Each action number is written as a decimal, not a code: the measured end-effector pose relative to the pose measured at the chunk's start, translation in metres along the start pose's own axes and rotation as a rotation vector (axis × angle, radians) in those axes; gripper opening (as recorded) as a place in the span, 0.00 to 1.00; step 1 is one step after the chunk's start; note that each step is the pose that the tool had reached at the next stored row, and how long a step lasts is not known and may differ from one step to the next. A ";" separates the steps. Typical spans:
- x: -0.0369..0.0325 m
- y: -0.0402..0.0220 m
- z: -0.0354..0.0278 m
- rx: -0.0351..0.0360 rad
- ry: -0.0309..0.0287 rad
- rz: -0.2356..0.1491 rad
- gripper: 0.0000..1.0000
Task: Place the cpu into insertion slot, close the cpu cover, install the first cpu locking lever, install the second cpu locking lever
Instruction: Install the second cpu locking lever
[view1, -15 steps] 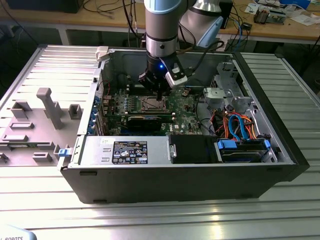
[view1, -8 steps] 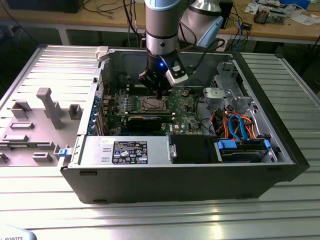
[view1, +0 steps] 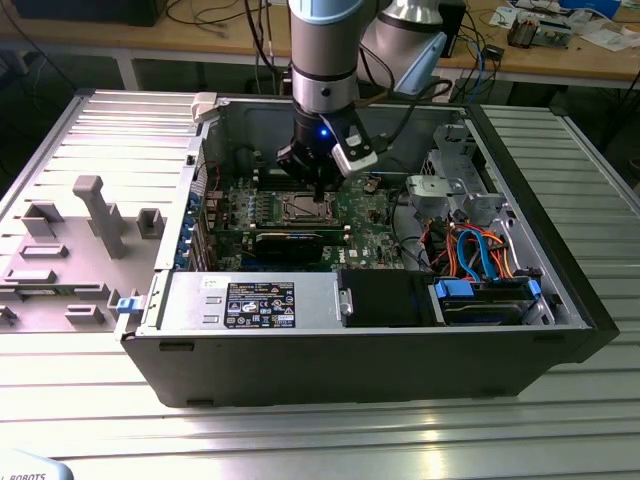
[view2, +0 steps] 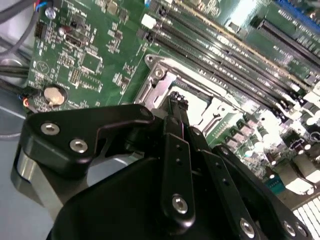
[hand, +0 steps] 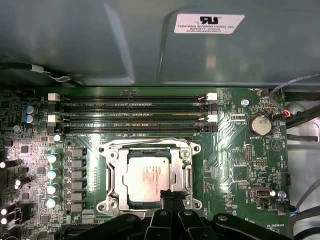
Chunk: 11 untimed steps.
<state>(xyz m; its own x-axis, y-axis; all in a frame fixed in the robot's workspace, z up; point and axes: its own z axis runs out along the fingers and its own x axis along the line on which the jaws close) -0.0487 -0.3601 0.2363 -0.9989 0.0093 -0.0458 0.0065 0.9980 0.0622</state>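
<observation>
So the arm (view1: 325, 50) comes straight down from above into the open computer case (view1: 560, 300), which lies on its side on a ribbed metal table (view1: 330, 440). The wrist is vertical, with a blue light glowing on it, and the gripper (view1: 320, 192) points down at the green motherboard (view1: 365, 215), right over the socket area.

In the first wrist view the cpu (hand: 148, 178) is sitting flat in the insertion slot (hand: 107, 150), silver top facing up. The cpu cover (hand: 186, 170) looks to be down, framing the chip with its window. The gripper (hand: 172, 196) has its black fingertips pressed together, touching down at the edge of the chip nearest the camera. The second wrist view shows the same thing: the gripper (view2: 176, 98) narrows to a shut tip, resting on the silvery socket frame (view2: 155, 92). The jaws are together with nothing between them.

Just beyond the socket run the long black memory slots (hand: 132, 112) with white clips. A round coin battery (hand: 260, 124) sits off to one side.

As for writing, there's a white sticker (hand: 209, 23) on the grey case wall and a black label (view1: 259, 304) on the power supply, and the chip has faint print too, but only "FOXCONN INTERNATIONAL INC" on the sticker is clear enough to read.
</observation>
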 end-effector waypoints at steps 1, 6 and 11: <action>-0.0001 0.0001 -0.0019 0.0000 0.0000 0.000 0.12; -0.0003 0.0004 -0.0063 -0.0003 -0.0002 0.000 0.12; -0.0004 -0.0044 -0.0067 -0.0002 0.0001 0.000 0.12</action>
<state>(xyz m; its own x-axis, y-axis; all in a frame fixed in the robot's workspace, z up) -0.0486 -0.3649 0.2428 -0.9989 0.0092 -0.0457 0.0063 0.9980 0.0624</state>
